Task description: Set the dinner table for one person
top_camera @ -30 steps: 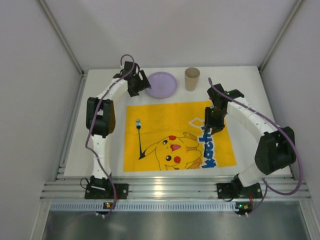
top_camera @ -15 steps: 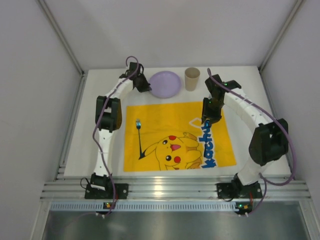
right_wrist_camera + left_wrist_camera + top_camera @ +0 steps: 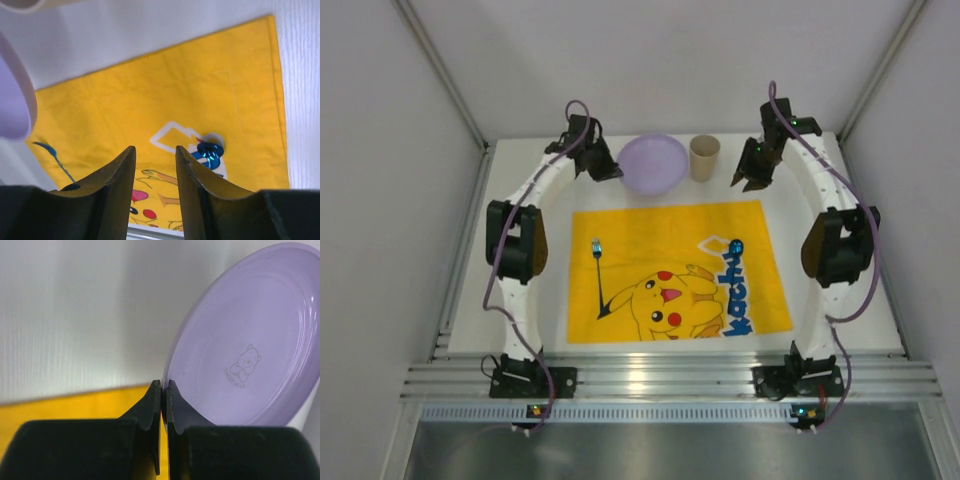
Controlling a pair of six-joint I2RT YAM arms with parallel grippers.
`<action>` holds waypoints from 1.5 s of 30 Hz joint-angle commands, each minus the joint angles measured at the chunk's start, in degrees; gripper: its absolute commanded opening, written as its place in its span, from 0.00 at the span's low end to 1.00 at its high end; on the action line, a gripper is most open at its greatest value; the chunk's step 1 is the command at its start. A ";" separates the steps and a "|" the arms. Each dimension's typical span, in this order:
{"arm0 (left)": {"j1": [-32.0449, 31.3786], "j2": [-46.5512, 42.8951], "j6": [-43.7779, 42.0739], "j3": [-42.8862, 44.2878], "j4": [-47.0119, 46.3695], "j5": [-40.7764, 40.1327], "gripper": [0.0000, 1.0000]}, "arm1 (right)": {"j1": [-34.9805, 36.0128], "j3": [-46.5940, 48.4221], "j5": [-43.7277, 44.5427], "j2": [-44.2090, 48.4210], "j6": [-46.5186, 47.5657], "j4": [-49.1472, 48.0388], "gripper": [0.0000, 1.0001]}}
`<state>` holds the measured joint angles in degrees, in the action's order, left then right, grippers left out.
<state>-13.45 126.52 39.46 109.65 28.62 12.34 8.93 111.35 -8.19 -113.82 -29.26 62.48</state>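
My left gripper point(image 3: 163, 390) is clamped on the purple plate point(image 3: 240, 355) by its rim, near the far edge of the white desk point(image 3: 470, 290); my right gripper point(image 3: 155, 150) stands apart, empty, right of the cup point(image 3: 705, 157). The mat point(image 3: 670, 270) reads "kachu".

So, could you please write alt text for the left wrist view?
The left gripper has its jaws shut on the rim of a purple plate printed with a small bear. A yellow mat lies beyond, against white.
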 commanded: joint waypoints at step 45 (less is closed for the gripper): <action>-3.25 -36.08 -8.79 -38.45 10.05 0.40 0.94 | 3.38 30.68 9.51 -27.16 -11.70 -11.94 0.00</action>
<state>-17.74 93.17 31.75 72.62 38.57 11.14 12.51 138.50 -0.86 -141.08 -40.75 49.63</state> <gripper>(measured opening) 0.940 0.055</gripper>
